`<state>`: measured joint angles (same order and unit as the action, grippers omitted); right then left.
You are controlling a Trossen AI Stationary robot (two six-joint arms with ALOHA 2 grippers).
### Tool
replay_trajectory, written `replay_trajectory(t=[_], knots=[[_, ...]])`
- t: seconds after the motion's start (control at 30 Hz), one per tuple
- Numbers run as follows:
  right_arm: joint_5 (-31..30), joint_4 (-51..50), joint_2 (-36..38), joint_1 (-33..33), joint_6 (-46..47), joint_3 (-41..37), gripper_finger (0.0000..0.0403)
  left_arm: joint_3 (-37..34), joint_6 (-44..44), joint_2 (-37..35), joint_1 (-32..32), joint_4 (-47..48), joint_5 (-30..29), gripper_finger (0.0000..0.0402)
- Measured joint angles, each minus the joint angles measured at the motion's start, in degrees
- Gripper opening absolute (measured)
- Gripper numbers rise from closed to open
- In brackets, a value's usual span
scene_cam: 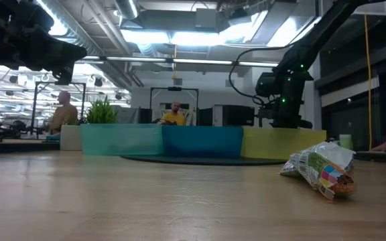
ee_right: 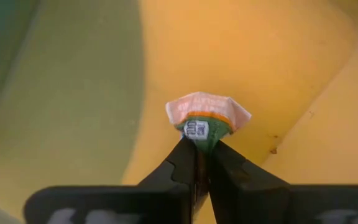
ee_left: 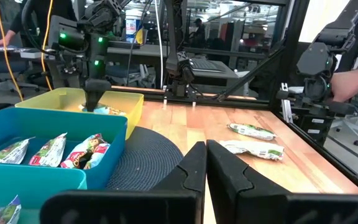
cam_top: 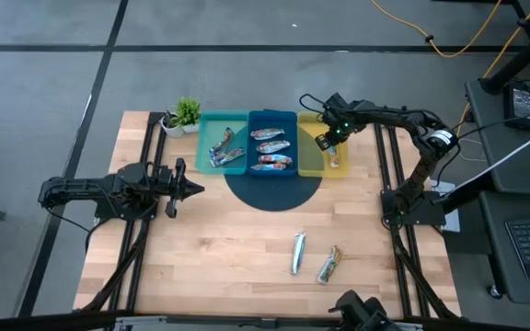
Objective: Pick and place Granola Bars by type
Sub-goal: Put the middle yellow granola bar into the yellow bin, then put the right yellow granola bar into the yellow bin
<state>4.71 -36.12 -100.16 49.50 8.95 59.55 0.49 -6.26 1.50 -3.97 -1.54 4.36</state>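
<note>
Three trays stand side by side at the table's far middle: teal (cam_top: pixel 222 142), blue (cam_top: pixel 272 142) and yellow (cam_top: pixel 313 158). The teal and blue trays hold several granola bars (cam_top: pixel 271 147). My right gripper (ee_right: pixel 201 149) reaches down into the yellow tray (ee_right: pixel 278 56), shut on a green-and-orange bar (ee_right: pixel 207 118). No other bar lies in that tray. A silver bar (cam_top: pixel 298 253) and a multicoloured bar (cam_top: pixel 329 265) lie flat on the near table. My left gripper (cam_top: pixel 187 188) waits shut at the table's left, holding nothing. My right gripper pinches the bar between its two fingers (ee_right: pixel 229 165), just behind the bar's crimped orange end (ee_right: pixel 204 130). The fingers come from above, pointing steeply down into the yellow tray. That end sticks out past the fingertips; whether it touches the tray floor I cannot tell.
A small potted plant (cam_top: pixel 184 115) stands left of the teal tray. A dark round mat (cam_top: pixel 274 193) lies under the trays' near side. Bare wood stretches between the trays and the two loose bars. People show in the room beyond the table.
</note>
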Motion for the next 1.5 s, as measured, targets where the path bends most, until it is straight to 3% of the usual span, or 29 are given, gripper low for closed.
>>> replay_trajectory(t=[0.3, 0.7, 0.93, 1.2, 1.5], knots=[[0.0, 0.0, 0.0, 0.0, -0.8, 0.0, 0.0044, 0.0, 0.0, 0.0, 0.0, 0.0, 0.0, 0.0006], [-0.3, -7.5, 0.0, 0.0, -3.2, 9.5, 0.0175, 0.0, 0.0, 0.0, 0.0, 0.0, 0.0, 0.0007], [-5.9, -14.2, 0.1, -2.0, -4.7, 16.6, 0.0199, 0.0, 0.0, 0.0, 0.0, 0.0, 0.0, 0.0005], [-10.7, -19.6, 4.3, -9.7, -2.9, 18.5, 0.0200, 0.0, 0.0, 0.0, 0.0, 0.0, 0.0, 0.0006], [-17.4, -25.3, 13.0, -24.6, 9.0, 18.5, 0.0200, 0.0, 0.0, 0.0, 0.0, 0.0, 0.0, 0.0008]])
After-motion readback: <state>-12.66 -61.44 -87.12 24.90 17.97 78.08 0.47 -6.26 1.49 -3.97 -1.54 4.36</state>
